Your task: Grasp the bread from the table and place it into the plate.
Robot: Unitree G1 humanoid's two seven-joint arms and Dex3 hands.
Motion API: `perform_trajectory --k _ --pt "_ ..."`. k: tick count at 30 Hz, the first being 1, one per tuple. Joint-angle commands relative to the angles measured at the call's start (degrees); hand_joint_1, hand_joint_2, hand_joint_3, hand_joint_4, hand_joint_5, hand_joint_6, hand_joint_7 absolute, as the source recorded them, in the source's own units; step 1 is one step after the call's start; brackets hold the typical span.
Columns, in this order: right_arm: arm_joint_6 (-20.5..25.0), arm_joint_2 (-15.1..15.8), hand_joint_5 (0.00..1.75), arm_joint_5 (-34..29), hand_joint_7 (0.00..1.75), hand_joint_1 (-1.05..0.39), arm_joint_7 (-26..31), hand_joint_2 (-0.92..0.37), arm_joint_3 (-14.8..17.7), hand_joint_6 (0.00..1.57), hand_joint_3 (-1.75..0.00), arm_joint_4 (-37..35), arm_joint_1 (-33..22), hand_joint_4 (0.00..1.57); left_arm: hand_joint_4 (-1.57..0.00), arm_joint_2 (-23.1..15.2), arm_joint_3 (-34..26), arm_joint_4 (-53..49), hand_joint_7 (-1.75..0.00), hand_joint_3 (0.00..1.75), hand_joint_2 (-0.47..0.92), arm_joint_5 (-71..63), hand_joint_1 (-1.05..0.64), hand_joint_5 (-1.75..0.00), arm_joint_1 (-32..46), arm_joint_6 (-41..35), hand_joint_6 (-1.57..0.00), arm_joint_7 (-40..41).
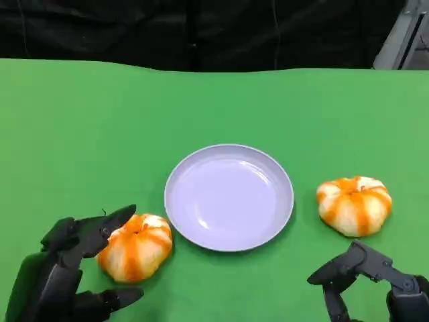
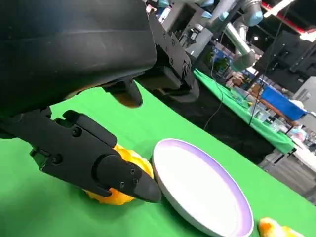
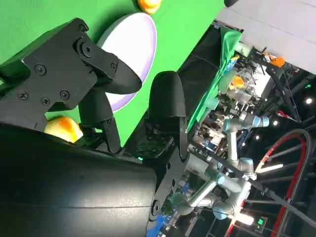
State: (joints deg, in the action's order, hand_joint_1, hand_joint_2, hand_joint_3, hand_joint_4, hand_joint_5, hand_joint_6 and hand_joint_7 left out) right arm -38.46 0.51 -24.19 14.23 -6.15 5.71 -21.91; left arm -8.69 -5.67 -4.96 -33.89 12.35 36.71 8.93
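Note:
Two orange-and-white striped bread rolls lie on the green table, one on each side of a pale lilac plate (image 1: 228, 198). The left bread (image 1: 136, 246) sits between the spread fingers of my left hand (image 1: 74, 268): one finger reaches over its top, and the thumb lies in front of it. In the left wrist view that finger (image 2: 111, 170) hangs just over the bread (image 2: 118, 195), with the plate (image 2: 202, 190) beyond. The right bread (image 1: 354, 204) lies apart from my right hand (image 1: 369, 278), which holds nothing and has its fingers apart. The right wrist view shows this bread (image 3: 64, 129) below the right hand (image 3: 89, 79).
The green table (image 1: 80, 127) ends at a dark backdrop at the far side. The plate (image 3: 131, 44) and the far bread (image 3: 149, 5) appear in the right wrist view. Robot arms and benches stand in the room beyond the table.

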Motion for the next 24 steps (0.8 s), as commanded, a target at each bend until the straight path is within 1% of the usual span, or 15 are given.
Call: perform_trajectory --k 1,5,8,12,15,19,24 --pt "0.7 -0.2 1.57 0.2 1.25 -0.06 0.4 -0.37 -0.4 0.75 -1.25 -0.1 0.6 0.69 -0.05 -4.5 4.1 9.5 0.00 0.00 0.87 -14.8 -0.55 -0.60 -0.4 -12.0 -0.29 -3.3" --pt "1.0 -0.4 1.57 0.0 1.25 -0.03 0.7 -0.35 -0.6 0.76 -1.29 0.2 0.5 0.71 -0.08 -5.0 8.4 13.2 0.00 0.00 0.86 -21.1 -0.56 -0.61 -1.6 -20.9 -0.27 -6.4" --pt "0.6 -0.2 1.57 0.3 1.24 -0.02 0.6 -0.33 -0.6 0.76 -1.31 0.2 0.4 0.70 -0.20 -4.4 11.6 14.8 -0.01 0.00 0.84 -24.9 -0.59 -0.54 -2.4 -26.7 -0.31 -7.7" --pt "0.7 -0.1 1.57 0.1 1.24 -0.05 0.7 -0.34 -0.5 0.76 -1.29 0.4 0.2 0.70 -0.25 -4.4 15.1 15.9 0.00 0.00 0.85 -27.2 -0.60 -0.45 -3.4 -32.2 -0.30 -9.3" --pt "0.7 -0.1 1.57 0.1 1.24 -0.03 0.6 -0.35 -0.6 0.76 -1.29 0.6 0.1 0.70 -0.26 -4.5 18.1 15.0 0.00 0.01 0.87 -30.5 -0.62 -0.41 -5.8 -36.3 -0.30 -10.8" --pt "0.9 -0.2 1.57 0.5 1.24 -0.03 0.4 -0.35 -0.8 0.76 -1.29 0.6 0.0 0.70 -0.26 -4.3 21.3 12.3 0.00 0.01 0.89 -33.3 -0.63 -0.39 -9.1 -42.3 -0.29 -15.1" --pt "0.8 -0.1 1.57 0.1 1.23 -0.04 0.5 -0.35 -0.9 0.76 -1.28 0.5 0.0 0.70 -0.30 -4.1 23.9 7.8 0.00 0.00 0.89 -34.6 -0.62 -0.33 -12.1 -48.0 -0.31 -16.3"
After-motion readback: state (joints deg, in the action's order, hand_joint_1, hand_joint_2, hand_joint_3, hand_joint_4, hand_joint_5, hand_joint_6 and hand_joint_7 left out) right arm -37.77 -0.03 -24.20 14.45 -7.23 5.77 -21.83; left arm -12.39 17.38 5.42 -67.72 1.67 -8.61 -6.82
